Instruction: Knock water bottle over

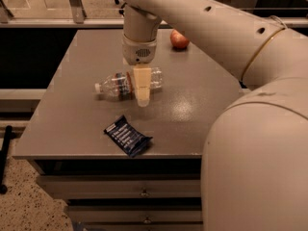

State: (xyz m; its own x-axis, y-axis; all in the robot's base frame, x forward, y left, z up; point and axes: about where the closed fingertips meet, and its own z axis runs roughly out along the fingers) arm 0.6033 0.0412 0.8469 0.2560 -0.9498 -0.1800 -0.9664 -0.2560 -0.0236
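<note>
The water bottle (117, 83) lies on its side on the grey table (202, 105). It is clear ribbed plastic, with its white cap pointing left and a red and blue label band. My gripper (141, 96) hangs straight down from the arm, right in front of the bottle's middle and covering part of it. Its cream fingers (141, 83) point at the tabletop, with the tips just nearer the camera than the bottle. I cannot tell whether they touch the bottle.
A dark blue snack packet (127, 135) lies near the table's front edge. A red apple (179, 39) stands at the back of the table. My large arm fills the right side of the view. Drawers sit under the tabletop.
</note>
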